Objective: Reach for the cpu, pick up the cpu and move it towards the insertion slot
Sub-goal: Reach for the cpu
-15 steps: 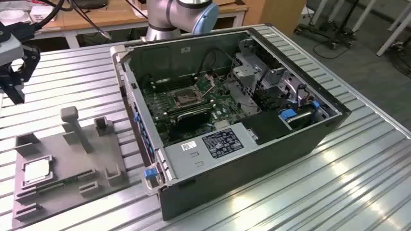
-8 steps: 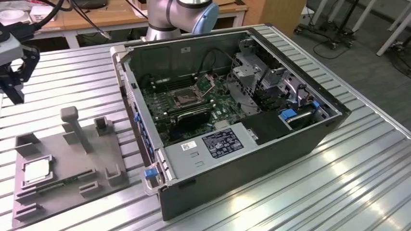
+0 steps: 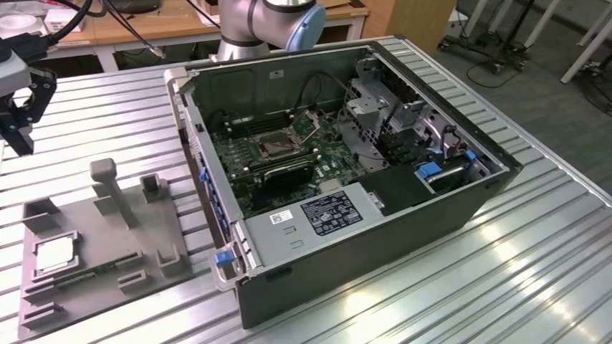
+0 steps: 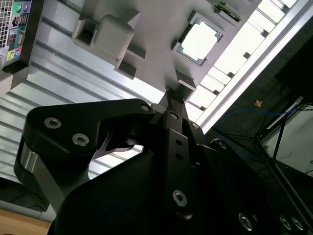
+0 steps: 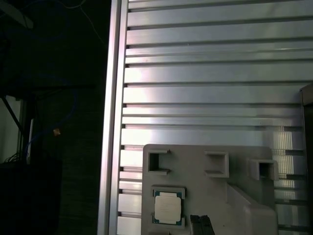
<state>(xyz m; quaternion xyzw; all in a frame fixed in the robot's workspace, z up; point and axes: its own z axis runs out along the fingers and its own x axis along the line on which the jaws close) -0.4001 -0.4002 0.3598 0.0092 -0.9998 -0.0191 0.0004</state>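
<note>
At the exterior view's upper left, the black gripper (image 3: 19,143) hangs above the ribbed metal table (image 3: 497,287), with nothing between its fingers; in both wrist views the two fingertips (image 5: 197,225) look pressed together, with only a thin line between them. The cpu (image 3: 53,256) lies flat in a square recess of the grey holder plate (image 3: 143,240), at the lower left of the exterior view; its silvery face is up and nothing touches it. The gripper is apart from the cpu, higher in the frame and not over the plate. The same cpu (image 4: 199,40) shows beyond the fingertips in the second wrist view, and also in the first wrist view (image 5: 167,211). The open computer case (image 3: 383,236) stands in the centre of the exterior view; inside it, the insertion slot (image 3: 272,147) sits on the green circuit board (image 3: 234,161), well apart from the cpu.
</note>
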